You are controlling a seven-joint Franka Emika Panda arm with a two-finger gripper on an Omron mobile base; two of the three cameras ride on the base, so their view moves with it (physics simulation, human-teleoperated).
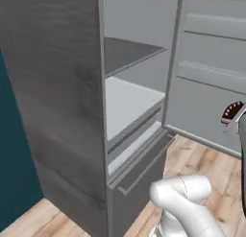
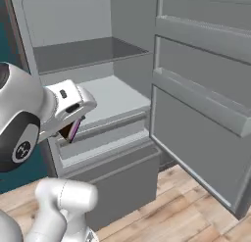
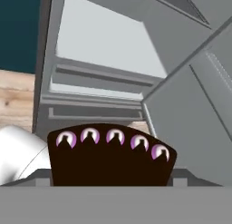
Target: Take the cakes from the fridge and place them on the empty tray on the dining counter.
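The fridge (image 1: 57, 87) stands open, its door (image 2: 201, 118) swung out to the right and its pale shelves (image 2: 112, 96) bare. A dark chocolate cake wedge (image 3: 111, 159) with a row of purple-white dollops sits right in front of the hand camera between the fingertips. From the right base camera the same cake (image 2: 72, 130) hangs under the white hand, off the shelf and in front of the drawer. My gripper (image 2: 74, 124) is shut on it. The left base view catches the cake (image 1: 232, 111) at the right edge, in mid-air before the door. The tray and the dining counter are out of view.
The open door (image 1: 206, 87) with its rails stands close on the right of the arm. A lower drawer front (image 2: 115, 175) juts out below the shelves. Wooden floor (image 1: 202, 159) lies in front, with a teal wall (image 1: 14, 159) left of the fridge.
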